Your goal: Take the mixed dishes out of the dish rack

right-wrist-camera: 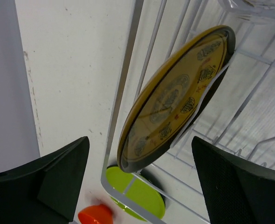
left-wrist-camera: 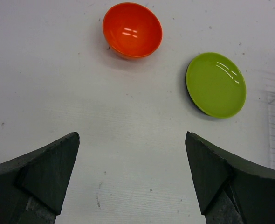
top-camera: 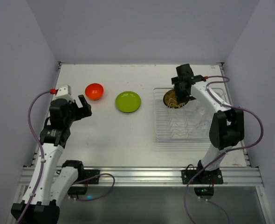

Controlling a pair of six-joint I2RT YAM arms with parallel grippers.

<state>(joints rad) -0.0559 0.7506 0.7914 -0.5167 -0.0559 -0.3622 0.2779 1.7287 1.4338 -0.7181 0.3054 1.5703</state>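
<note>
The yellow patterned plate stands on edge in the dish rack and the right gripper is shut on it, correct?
No. The right gripper is open, fingers spread either side of the yellow patterned plate, which stands on edge in the dish rack; the right wrist view shows it.

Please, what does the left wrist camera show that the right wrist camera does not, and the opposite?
Only the left wrist view shows the left gripper, open above the bare table, and it shows the orange-red bowl and the lime green plate whole. Only the right wrist view shows the right gripper, also open, and ahead of it the patterned yellow plate, which stands tilted among the wires of the dish rack. Both views show the bowl and the green plate on the table; the right wrist view shows only part of each.
</note>
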